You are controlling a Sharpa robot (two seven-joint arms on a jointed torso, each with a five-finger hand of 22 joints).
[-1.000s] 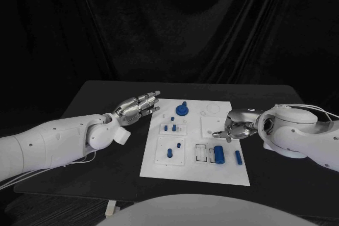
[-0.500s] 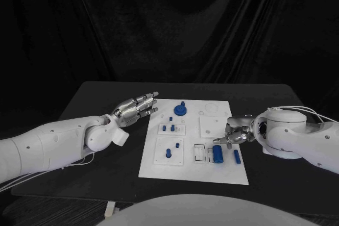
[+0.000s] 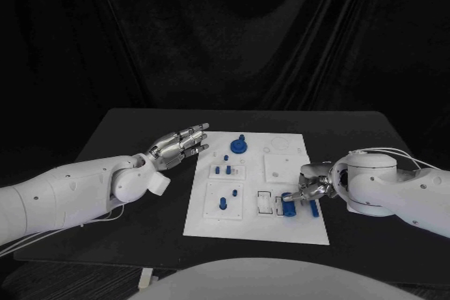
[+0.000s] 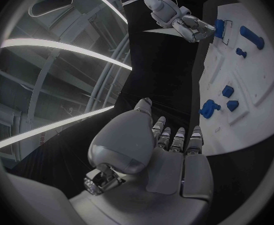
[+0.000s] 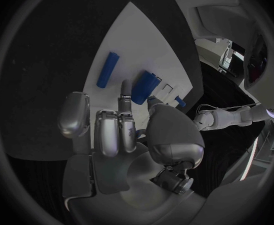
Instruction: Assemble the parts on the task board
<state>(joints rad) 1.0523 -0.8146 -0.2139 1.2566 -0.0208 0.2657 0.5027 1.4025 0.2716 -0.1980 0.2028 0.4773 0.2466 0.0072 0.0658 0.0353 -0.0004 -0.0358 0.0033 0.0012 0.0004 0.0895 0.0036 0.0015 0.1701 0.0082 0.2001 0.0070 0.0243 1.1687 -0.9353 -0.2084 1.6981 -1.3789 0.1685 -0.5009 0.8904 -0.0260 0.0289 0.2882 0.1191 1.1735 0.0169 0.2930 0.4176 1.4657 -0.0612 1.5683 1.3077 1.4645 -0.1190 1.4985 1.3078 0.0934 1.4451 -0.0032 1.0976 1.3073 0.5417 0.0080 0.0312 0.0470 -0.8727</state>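
Observation:
The white task board (image 3: 246, 223) lies mid-table. On it are a blue knob (image 3: 240, 145), small blue pegs (image 3: 225, 202), a thick blue cylinder (image 3: 288, 205) and a blue bar (image 3: 314, 209). My right hand (image 3: 310, 187) hovers just above the cylinder at the board's right side. In the right wrist view one finger and the thumb (image 5: 154, 102) reach toward the cylinder (image 5: 143, 87), with the bar (image 5: 107, 76) beside it; the hand holds nothing. My left hand (image 3: 179, 144) floats off the board's far left corner, fingers straight and apart, empty.
The black table (image 3: 131, 131) runs round the board, with bare surface on both sides. In the left wrist view the board (image 4: 252, 85) lies beyond my left palm (image 4: 165, 157), and the right hand (image 4: 193, 26) shows at its far end.
My right hand has slid along the board's right side toward the near edge, from the square plate down to the cylinder. The left hand has barely moved.

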